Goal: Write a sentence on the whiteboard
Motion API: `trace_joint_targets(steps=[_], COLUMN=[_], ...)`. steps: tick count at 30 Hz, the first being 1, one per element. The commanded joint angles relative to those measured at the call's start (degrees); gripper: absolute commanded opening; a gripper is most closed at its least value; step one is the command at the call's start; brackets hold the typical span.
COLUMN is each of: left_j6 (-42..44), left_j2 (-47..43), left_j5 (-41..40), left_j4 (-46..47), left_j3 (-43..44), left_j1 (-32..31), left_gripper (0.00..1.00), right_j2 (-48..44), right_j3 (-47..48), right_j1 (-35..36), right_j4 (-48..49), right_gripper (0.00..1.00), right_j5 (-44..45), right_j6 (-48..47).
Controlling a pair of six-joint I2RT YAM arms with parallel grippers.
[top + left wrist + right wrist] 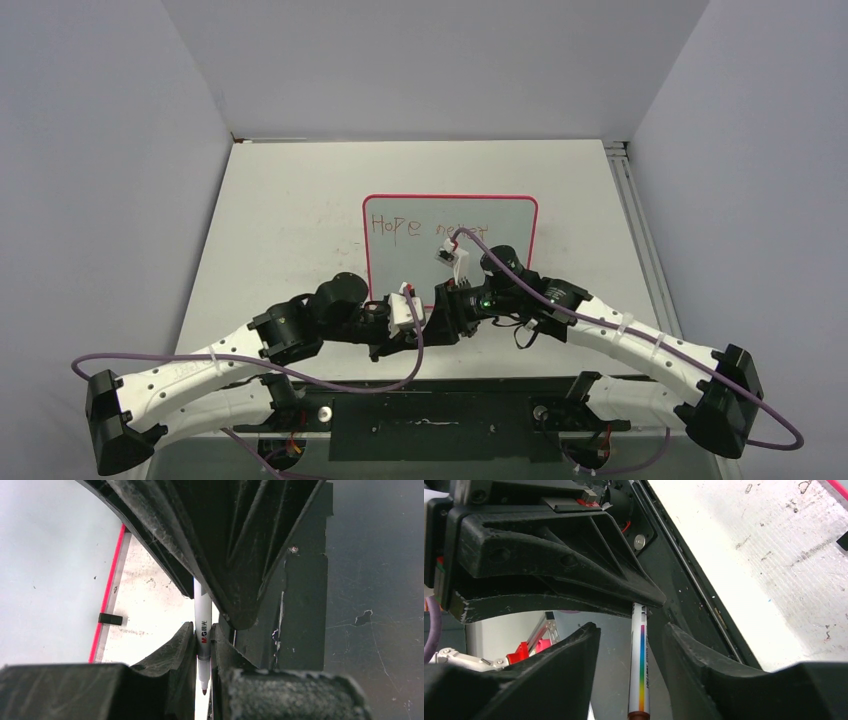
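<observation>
The whiteboard lies on the table with its pink-red frame and the sentence words "Hope never" on its top line. Its frame and a black foot show in the left wrist view. My left gripper is shut on a white marker, its reddish tip bare and pointing past the fingers. My right gripper meets it just in front of the board. In the right wrist view it is open, its jaws on either side of the marker's rainbow-striped barrel without gripping it.
The white table is walled in on three sides. A metal rail runs along its right edge. A black strip lies along the near edge between the arm bases. Purple cables loop off both wrists.
</observation>
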Motion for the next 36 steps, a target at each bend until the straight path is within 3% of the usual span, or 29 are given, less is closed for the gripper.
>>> trace_joint_targets(steps=[1, 7, 10, 14, 18, 21, 28, 33, 36], left_j6=[0.84, 0.69, -0.10, -1.81, -4.14, -6.39, -8.84, -10.63, -13.44], left_j2=[-0.03, 0.31, 0.38, 0.46, -1.06, -2.87, -2.69, -1.37, -0.09], left_j5=[1.46, 1.15, 0.44, -1.77, -1.81, -4.20, -15.24, -10.03, -0.80], left_j4=[2.98, 3.01, 3.36, 3.78, 5.12, 5.12, -4.19, -4.66, -1.35], left_j3=[0.20, 0.28, 0.41, 1.30, 2.33, 5.65, 18.00, 19.45, 17.70], left_j1=[0.37, 0.39, 0.46, 1.33, 4.69, 7.43, 10.87, 20.59, 29.59], left_gripper=[0.00, 0.00, 0.00, 0.02, 0.52, 0.70, 0.82, 0.84, 0.84], right_j2=[-0.61, -1.14, -1.15, -2.05, -4.08, -5.93, -11.47, -14.80, -15.29], right_j3=[-0.64, -0.90, -0.64, 1.73, 8.14, 16.01, 22.75, 19.79, 18.15], right_j1=[0.31, 0.37, 0.40, 0.39, 0.40, 0.26, 0.35, 0.38, 0.37], right_j4=[6.02, 5.84, 4.40, -0.05, -9.06, -16.84, -19.53, -14.35, -12.23], right_gripper=[0.45, 0.29, 0.09, 0.05, 0.05, 0.05, 0.05, 0.05, 0.05], right_j5=[-1.28, -0.93, -0.01, 3.50, 14.16, 25.94, 45.33, 54.11, 57.82], right_j6=[1.79, 1.75, 0.81, -1.92, -6.58, -10.11, -14.06, -16.07, -16.73])
